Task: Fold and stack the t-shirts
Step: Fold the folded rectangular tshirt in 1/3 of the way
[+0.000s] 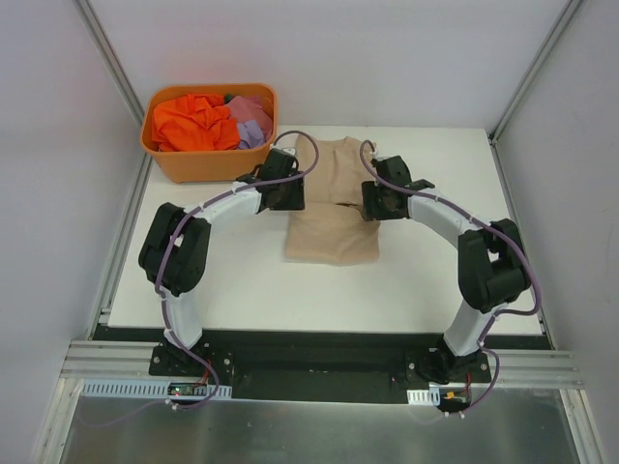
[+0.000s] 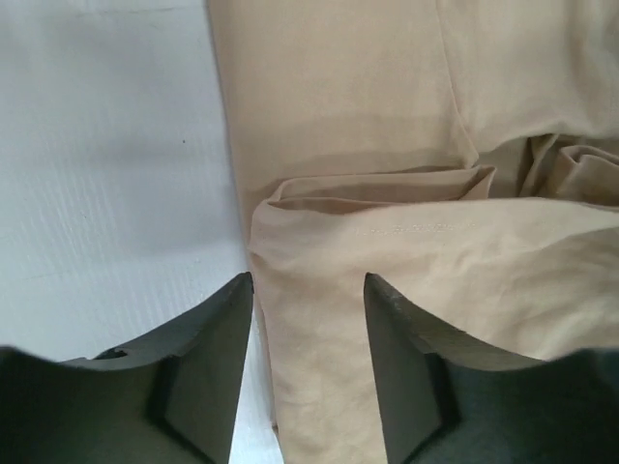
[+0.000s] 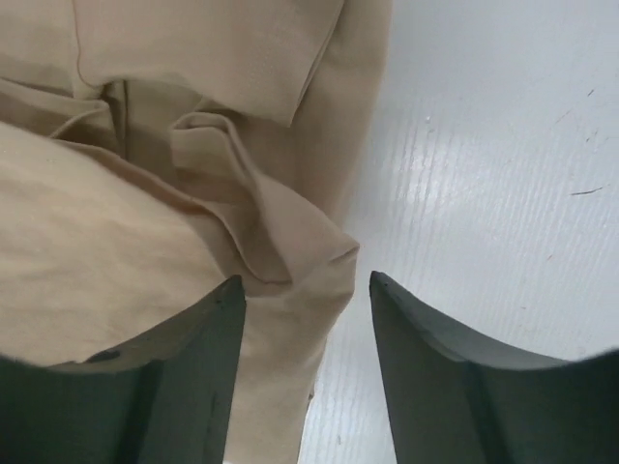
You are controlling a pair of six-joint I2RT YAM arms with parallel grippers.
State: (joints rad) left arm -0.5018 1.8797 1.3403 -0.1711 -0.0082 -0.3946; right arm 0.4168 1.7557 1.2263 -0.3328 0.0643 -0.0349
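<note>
A beige t-shirt (image 1: 334,217) lies flat in the middle of the white table, its near part folded over itself with a crumpled fold line across the middle. My left gripper (image 1: 287,197) hovers over the shirt's left edge (image 2: 290,319), jaws open, nothing pinched between them. At the shirt's right edge (image 3: 290,290) my right gripper (image 1: 376,204) stands open too, the folded corner lying loose between its fingers (image 3: 426,367). An orange t-shirt (image 1: 191,123) and a lilac one (image 1: 251,124) lie bunched in the tub.
The orange plastic tub (image 1: 208,164) stands at the table's back left, just beyond the left arm. Grey walls and aluminium posts enclose the table (image 1: 435,280) on three sides. Bare white surface shows left of the shirt (image 2: 106,174) and right of it (image 3: 493,174).
</note>
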